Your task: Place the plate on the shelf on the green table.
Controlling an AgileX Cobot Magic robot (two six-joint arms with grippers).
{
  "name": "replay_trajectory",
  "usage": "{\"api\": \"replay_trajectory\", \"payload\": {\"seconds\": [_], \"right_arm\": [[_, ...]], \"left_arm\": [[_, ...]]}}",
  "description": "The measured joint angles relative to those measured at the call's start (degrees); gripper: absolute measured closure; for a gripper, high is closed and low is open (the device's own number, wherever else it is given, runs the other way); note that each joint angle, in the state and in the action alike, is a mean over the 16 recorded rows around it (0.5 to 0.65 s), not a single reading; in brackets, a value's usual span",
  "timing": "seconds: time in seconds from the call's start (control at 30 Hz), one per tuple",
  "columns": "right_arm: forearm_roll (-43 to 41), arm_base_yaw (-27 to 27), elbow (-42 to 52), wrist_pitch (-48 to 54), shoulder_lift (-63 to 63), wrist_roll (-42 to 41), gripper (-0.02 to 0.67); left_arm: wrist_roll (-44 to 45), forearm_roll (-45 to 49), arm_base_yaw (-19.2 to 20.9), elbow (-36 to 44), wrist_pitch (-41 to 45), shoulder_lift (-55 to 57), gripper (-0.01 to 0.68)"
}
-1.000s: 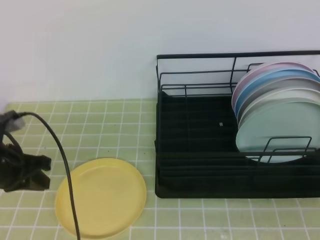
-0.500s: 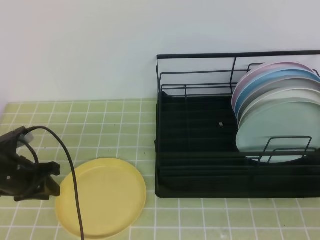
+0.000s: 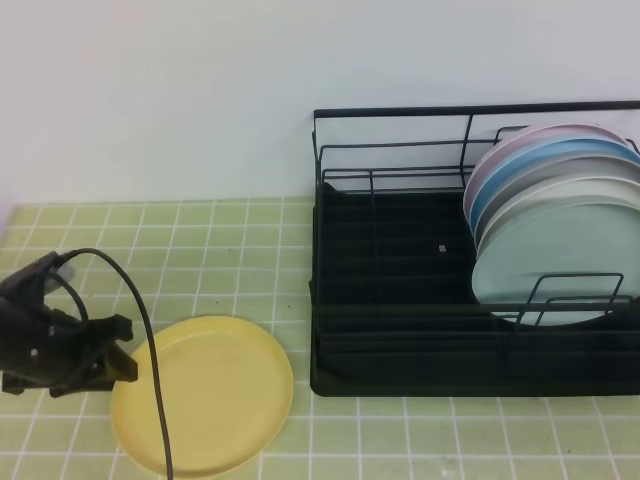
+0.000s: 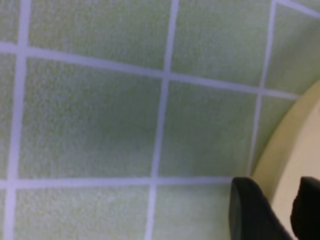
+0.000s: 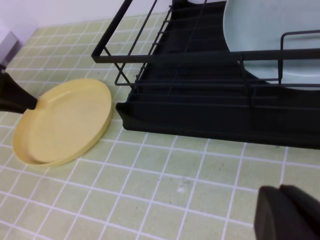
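- The plate (image 3: 203, 394), pale yellow and glossy, lies flat on the green table (image 3: 240, 250) at the lower left of the high view; its near rim runs close to the bottom edge of that frame.
- The left gripper (image 3: 122, 350) sits at the far left of the frame, right at the plate's left rim. Its jaws stand apart, one dark tip above the rim and one at tile level, and they have hold of nothing.
- In the left wrist view two dark fingertips (image 4: 252, 210) show at the lower right corner, with the plate's curved edge (image 4: 280, 150) running between them and up the right side.
- A black cable (image 3: 140, 340) loops from the left arm across the plate's left part and runs off the bottom of the frame.
- The shelf (image 3: 400, 300) fills the right half of the high view. Its left wall stands near the plate's right rim, with a strip of bare tile between them.
- A stack of leaning plates (image 3: 555, 220), pink at the back and mint green at the front, takes the rack's right end; the left and middle of the ribbed tray show only black ribs.
- The right gripper (image 5: 287, 212) appears at the lower right of the right wrist view, jaws pressed together and holding nothing, above open tiles in front of the rack's front edge.
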Motion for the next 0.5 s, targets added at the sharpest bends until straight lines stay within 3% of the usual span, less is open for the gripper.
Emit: {"api": "replay_trajectory", "payload": {"seconds": [0.5], "right_arm": [[0.01,0.0,0.0,0.11,0.0,-1.71,0.652]], "left_arm": [[4.66,-2.22,0.16,-0.25,0.05,0.98,0.618]]}}
